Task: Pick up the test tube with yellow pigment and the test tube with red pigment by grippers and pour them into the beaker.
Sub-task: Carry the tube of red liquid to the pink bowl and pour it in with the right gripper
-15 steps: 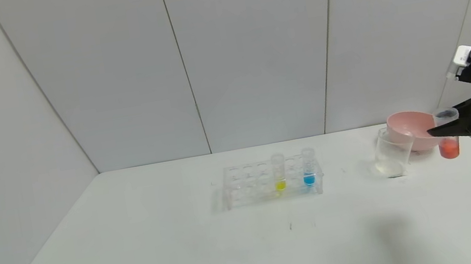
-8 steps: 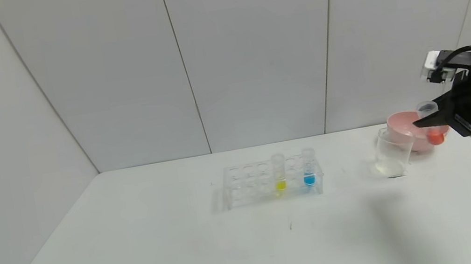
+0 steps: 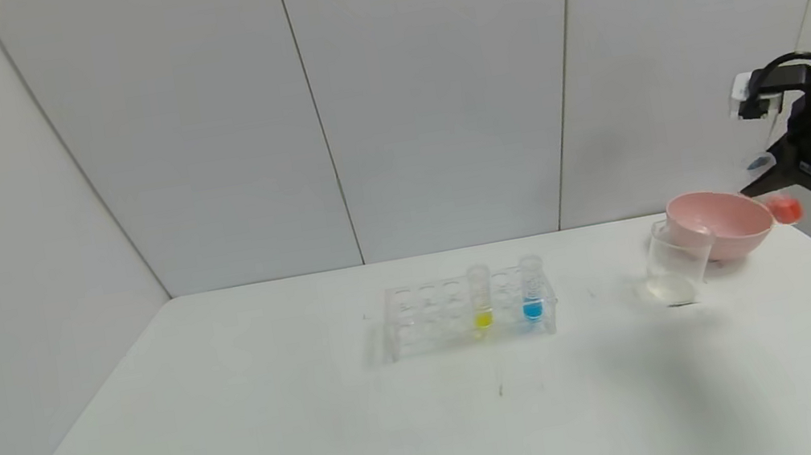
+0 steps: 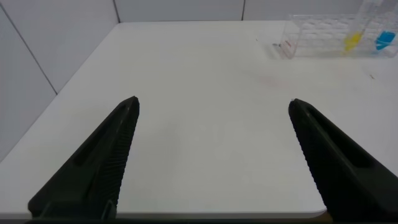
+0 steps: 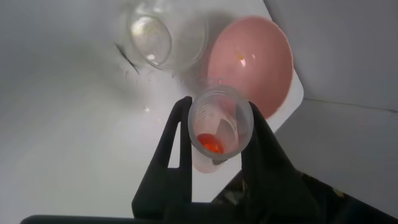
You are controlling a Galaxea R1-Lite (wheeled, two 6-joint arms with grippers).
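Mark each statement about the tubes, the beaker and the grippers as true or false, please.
1. The right gripper holds the red tube. True.
2. The yellow tube lies in the pink bowl. False: it stands in the rack.
3. The beaker stands beside the bowl. True.
4. The left gripper is shut on the blue tube. False: it is open and holds nothing.

Test tube with red pigment (image 5: 214,142): clear, orange-red liquid. Test tube with yellow pigment (image 3: 480,300): yellow liquid. Third tube (image 3: 532,290): blue. Bowl (image 3: 722,224): pink. Table (image 3: 324,435): white.
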